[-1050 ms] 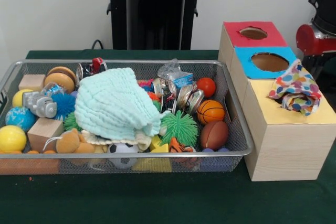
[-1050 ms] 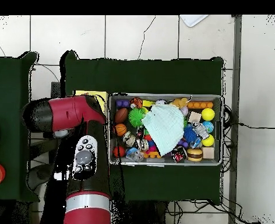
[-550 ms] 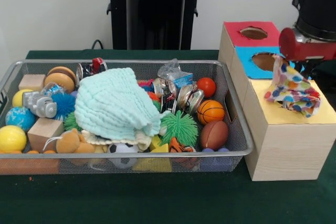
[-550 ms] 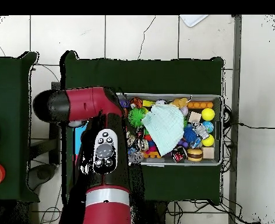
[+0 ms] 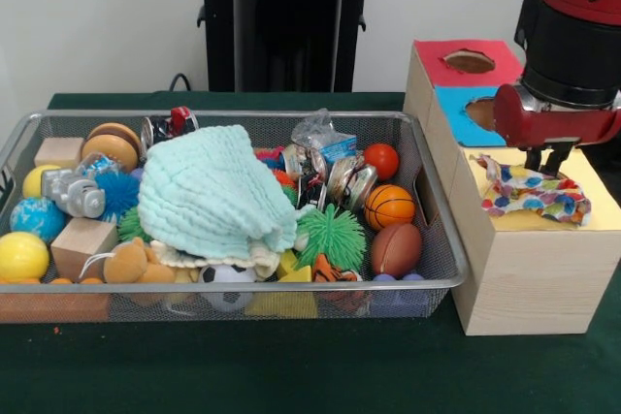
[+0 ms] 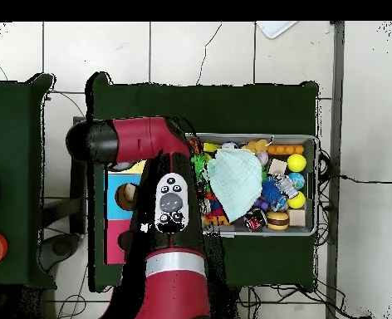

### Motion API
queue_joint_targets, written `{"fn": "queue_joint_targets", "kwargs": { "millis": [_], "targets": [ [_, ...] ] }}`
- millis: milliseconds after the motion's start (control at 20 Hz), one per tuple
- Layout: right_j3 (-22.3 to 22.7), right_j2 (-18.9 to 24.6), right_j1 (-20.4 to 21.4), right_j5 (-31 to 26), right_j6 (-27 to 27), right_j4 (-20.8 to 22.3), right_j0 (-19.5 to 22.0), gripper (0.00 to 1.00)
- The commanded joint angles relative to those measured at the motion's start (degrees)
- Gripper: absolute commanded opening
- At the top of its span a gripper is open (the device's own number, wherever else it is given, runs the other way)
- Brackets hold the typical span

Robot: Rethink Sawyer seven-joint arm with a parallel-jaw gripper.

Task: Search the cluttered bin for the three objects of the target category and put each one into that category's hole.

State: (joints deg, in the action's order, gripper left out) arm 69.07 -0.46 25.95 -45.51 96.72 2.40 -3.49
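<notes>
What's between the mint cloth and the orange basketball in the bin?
Front view: between the mint cloth and the orange basketball sit a green spiky ball and some shiny metal pieces.

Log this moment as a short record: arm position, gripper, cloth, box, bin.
arm: over the wooden box, above its yellow section
gripper: fingers point down, just above the polka-dot cloth; open or shut cannot be told
polka-dot cloth: lies crumpled on the yellow section
box holes: red uncovered, blue partly hidden by the arm
wire bin: full of toys, mint green cloth on top
</notes>
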Motion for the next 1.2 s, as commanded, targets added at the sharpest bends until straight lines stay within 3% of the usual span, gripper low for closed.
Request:
{"fn": "queue_joint_targets", "kwargs": {
  "millis": [50, 250, 550, 800, 1200],
  "targets": [
    [-0.8, 9.7, -13.0, 11.8, -2.0, 1.8, 4.8, 0.0],
    [-1.9, 10.8, -15.2, 11.9, -0.1, 1.3, 4.9, 0.0],
    [-2.1, 9.6, -16.0, 6.6, 3.9, 0.5, 3.0, 0.0],
    [-8.3, 8.0, -22.7, 11.2, 5.6, 3.0, 1.0, 0.0],
    [-13.4, 7.4, -26.3, 7.6, 5.1, 4.3, 0.1, 0.0]
  ]
}}
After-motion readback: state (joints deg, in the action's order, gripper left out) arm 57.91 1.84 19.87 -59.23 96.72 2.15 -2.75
